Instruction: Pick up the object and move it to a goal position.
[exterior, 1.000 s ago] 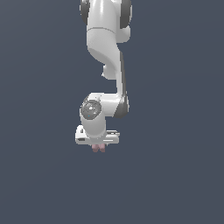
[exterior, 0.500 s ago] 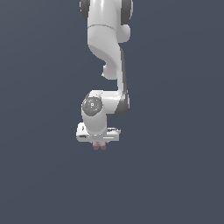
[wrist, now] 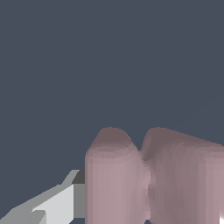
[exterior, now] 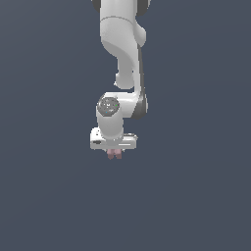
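In the exterior view the white arm reaches down from the top, its hand pointing downward. The gripper (exterior: pixel 114 150) is shut on the object (exterior: pixel 114 155), a tiny pale pink two-lobed piece that sticks out just below the hand. The wrist view is filled low down by the object (wrist: pixel 148 179), pinched at its middle, with one grey-white finger (wrist: pixel 59 203) pressed against its side. The other finger is hidden behind the pink piece. No goal marker shows in either view.
A plain dark blue-grey background surrounds the arm in both views. No other objects, edges or containers show.
The hand with the pink piece has risen a little and drifted slightly toward the exterior view's right. The grip on the piece is unchanged.
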Tool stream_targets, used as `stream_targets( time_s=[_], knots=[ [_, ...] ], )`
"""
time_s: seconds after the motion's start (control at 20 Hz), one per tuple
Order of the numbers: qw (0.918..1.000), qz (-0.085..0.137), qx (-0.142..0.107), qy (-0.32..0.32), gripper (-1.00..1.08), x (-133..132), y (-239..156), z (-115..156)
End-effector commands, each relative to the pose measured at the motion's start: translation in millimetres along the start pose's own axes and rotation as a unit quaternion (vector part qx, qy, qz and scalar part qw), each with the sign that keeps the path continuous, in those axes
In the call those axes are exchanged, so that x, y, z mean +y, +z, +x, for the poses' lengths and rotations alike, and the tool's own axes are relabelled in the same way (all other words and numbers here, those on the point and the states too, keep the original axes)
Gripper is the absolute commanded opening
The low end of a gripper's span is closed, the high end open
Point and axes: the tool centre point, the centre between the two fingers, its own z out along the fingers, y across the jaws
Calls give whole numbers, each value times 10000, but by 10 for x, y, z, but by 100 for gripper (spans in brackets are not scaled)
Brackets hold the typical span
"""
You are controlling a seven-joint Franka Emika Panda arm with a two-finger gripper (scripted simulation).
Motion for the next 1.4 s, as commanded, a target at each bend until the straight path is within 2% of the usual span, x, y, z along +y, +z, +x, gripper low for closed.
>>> stream_targets(
  time_s=[0.0,0.85,1.35],
  knots=[
    [10000,0,3,-1,-100,-49,-49,-139],
    [10000,0,3,-1,-100,-421,-411,-1199],
    [10000,0,3,-1,-100,-564,-554,-1585]
  ],
)
